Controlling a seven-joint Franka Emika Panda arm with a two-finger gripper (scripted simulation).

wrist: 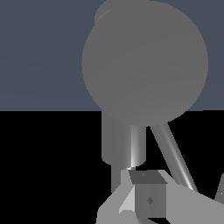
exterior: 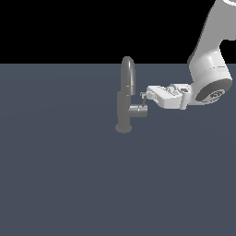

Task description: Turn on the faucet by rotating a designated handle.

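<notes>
I had the faucet (exterior: 125,99) standing upright near the middle of the dark floor, round base down, arched spout at the top, and its short side stub (exterior: 138,110) pointing toward the exterior view's right. That stub faced my arm, which I judged was why I had brought the arm in from that side: the handle (exterior: 144,98), a thin short lever, rose from the stub's outer end, and a level approach put the fingers right at it.

The arm reached in from the upper right of the exterior view, bent at the wrist so the hand lay nearly horizontal, pointing left at the faucet. The gripper (exterior: 144,96) sat at the lever's upper end, just above the stub. In the wrist view the stub's round end face (wrist: 144,61) filled much of the picture, and the lever (wrist: 173,155) ran slanting toward one finger (wrist: 146,194).

I could not tell whether the fingers were parted or closed on the lever; only one showed clearly, and contact was too small to judge. The faucet looked unturned to me.
</notes>
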